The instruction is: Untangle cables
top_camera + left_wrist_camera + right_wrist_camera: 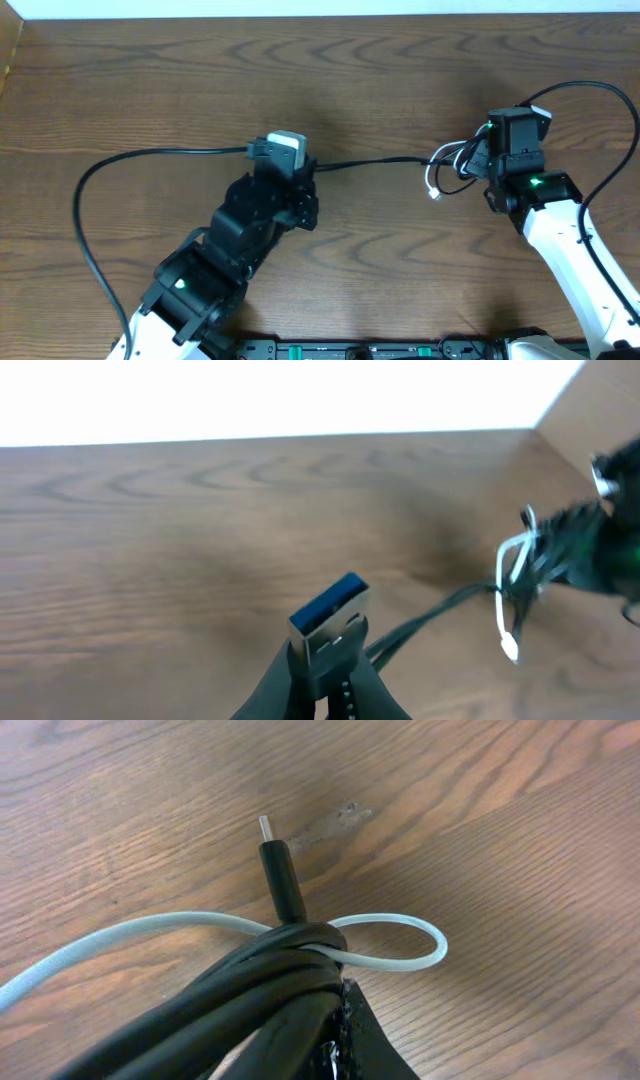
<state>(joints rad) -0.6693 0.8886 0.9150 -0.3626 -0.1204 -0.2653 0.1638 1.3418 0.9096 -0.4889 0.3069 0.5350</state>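
The left gripper [325, 662] is clenched on a flat silvery metal plug with a blue insert [330, 622], which stands up out of its fingertips near the middle of the brown wood-grain worktop [150, 80]. From that plug a thin black cable [370, 161] runs in a nearly straight line toward the worktop's right edge and ends in a small tangled bundle of black cords [250, 985]. The right gripper [476, 162] grasps this bundle close to the right edge, about midway between the far and near edges. A thin white cord [400, 932] threads through the bundle and loops out on both sides; its small white plug end [435, 193] points toward the near edge. A short black plug with a silvery tip [280, 875] juts out of the bundle over the bare wood.
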